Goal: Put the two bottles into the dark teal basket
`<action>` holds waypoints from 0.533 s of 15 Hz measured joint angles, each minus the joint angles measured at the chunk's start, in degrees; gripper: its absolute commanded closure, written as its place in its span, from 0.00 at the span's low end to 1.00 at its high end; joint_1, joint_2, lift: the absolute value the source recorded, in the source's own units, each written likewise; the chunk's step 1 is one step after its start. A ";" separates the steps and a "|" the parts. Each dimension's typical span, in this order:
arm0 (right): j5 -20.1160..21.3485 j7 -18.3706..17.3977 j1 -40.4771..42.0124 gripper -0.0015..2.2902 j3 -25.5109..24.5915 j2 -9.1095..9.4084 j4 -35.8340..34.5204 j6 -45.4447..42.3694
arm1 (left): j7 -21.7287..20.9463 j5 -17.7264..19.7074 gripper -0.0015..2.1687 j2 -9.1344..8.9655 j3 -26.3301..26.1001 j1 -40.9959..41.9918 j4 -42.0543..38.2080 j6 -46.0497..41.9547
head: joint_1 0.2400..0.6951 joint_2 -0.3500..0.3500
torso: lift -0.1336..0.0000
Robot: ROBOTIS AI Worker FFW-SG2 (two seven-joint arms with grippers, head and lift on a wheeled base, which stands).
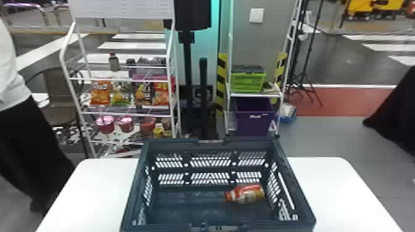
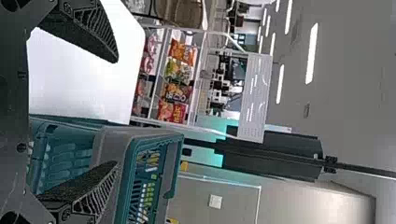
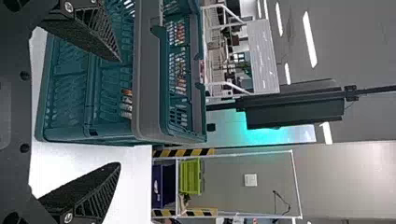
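Has the left claw (image 2: 116, 112) spread, with nothing pinched, near the left side of the basket (image 1: 138, 185): in the left wrist view, has one finger in front of the basket and the other above the table (image 1: 102, 191). Has the right claw (image 3: 120, 112) spread and bare too, near the opposite side, in rough mirror of the first. Probably parted so as to be ready for a grip or just after a release, and set out at either flank so as not to crowd the mouth; cannot say which. Between, stands mouth up and square on the table, most likely to allow a drop from either side. Inside, toward the right wall, has one bottle (image 1: 247, 193) lying on its side, cap pointing left; likely lies so for want of a prop, and should be kept from rolling away by the walls. With one in, looks about halfway by the task's count. Farther off, beyond the table, holds a small bottle (image 1: 114, 63) on the rack (image 1: 123, 9); seems more like stock than part of the job, though cannot be sure. Calls next for a second bottle, lowered beside the first without knocking the rim.
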 measured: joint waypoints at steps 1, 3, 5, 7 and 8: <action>0.07 0.00 -0.06 0.04 0.16 0.00 0.00 0.11 | 0.00 0.08 0.05 0.09 0.11 0.09 0.20 0.00 | 0.57 0.50 | 1.00; 0.14 0.00 -0.12 0.04 0.45 0.00 0.01 0.14 | 0.00 0.24 0.05 0.22 0.40 0.35 0.33 0.00 | 0.57 0.50 | 1.00; 0.14 0.06 -0.12 0.04 0.58 0.00 0.02 0.01 | 0.00 0.36 0.05 0.26 0.59 0.51 0.41 0.00 | 0.57 0.50 | 1.00; 0.14 0.08 -0.07 0.04 0.64 0.00 0.02 -0.03 | 0.00 0.39 0.05 0.26 0.66 0.59 0.42 0.00 | 0.57 0.50 | 1.00; 0.14 0.09 -0.05 0.04 0.65 0.00 0.04 -0.11 | 0.00 0.41 0.05 0.26 0.67 0.61 0.43 0.00 | 0.57 0.50 | 1.00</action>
